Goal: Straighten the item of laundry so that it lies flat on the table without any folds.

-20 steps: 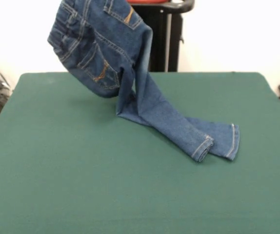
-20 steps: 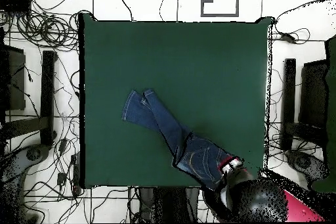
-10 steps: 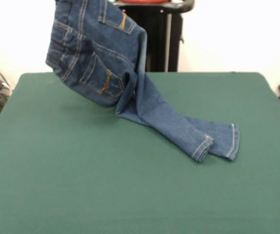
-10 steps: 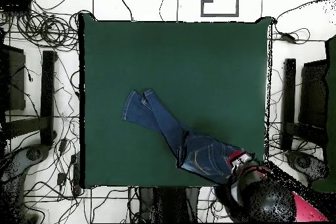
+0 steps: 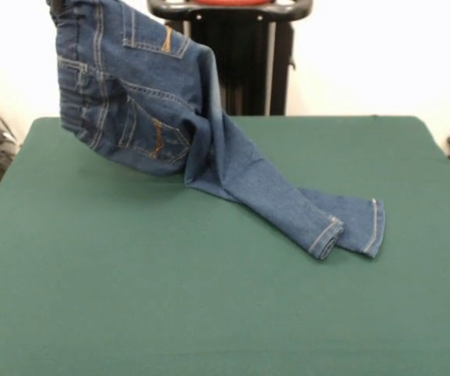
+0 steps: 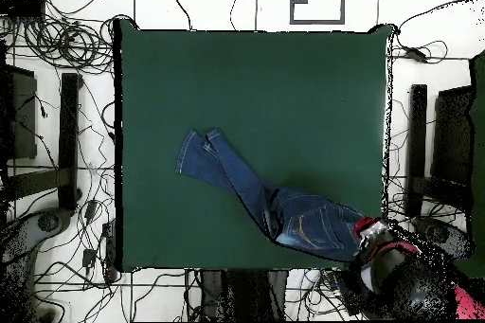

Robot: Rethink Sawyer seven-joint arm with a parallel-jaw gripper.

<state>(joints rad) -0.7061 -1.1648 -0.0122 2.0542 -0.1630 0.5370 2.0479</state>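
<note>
The gripper (image 6: 371,232) fingers pinch the jeans' (image 5: 201,141) lifted waist above the table (image 5: 131,298).

the front view looks from low across the table (image 5: 209,313), slightly downward, and faces the black pedestal (image 5: 241,59) at the far side; it stands near, so the table's near edge is cut off. the overhead view looks straight down from high, showing the whole table (image 6: 284,101) with floor and cables (image 6: 57,40) around it. both views share the green top and the jeans (image 5: 209,157) (image 6: 275,210), turned half round between them.
</note>
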